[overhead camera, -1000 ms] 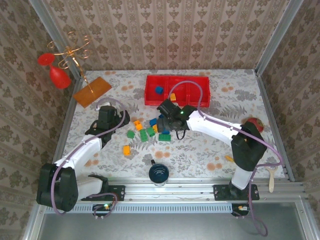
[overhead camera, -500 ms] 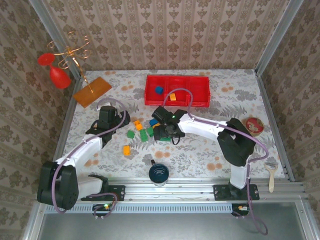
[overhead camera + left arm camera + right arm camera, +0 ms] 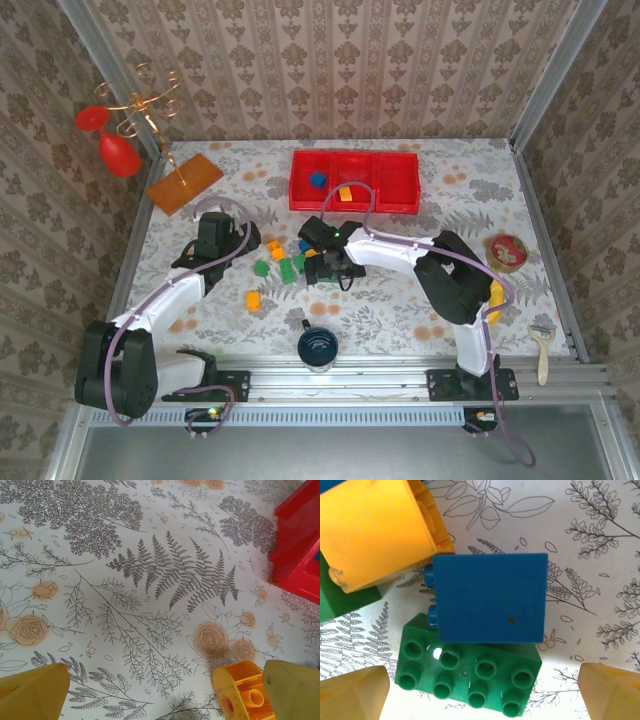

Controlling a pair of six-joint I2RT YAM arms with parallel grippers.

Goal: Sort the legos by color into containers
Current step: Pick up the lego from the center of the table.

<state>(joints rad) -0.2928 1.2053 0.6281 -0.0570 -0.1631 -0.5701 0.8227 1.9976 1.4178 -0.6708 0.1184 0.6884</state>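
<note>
Jaws of the right gripper (image 3: 480, 695) stand wide apart and hold nothing, low over a tight cluster of legos. A green eight-stud brick (image 3: 470, 677) lies partly between its two fingertips. A blue brick (image 3: 487, 597), tipped on its side, touches that brick's far edge, and an orange brick (image 3: 380, 530) sits just beside the blue one's corner. From above, the cluster lies on the floral table (image 3: 400, 300) just in front of the red tray (image 3: 395, 182). The tray's left compartment holds a blue lego (image 3: 318, 180) and its middle compartment an orange lego (image 3: 345, 193). The left gripper (image 3: 160, 692) is spread open and empty, with a small orange block (image 3: 242, 696) just beside one of its fingertips, near the tray's corner.
</note>
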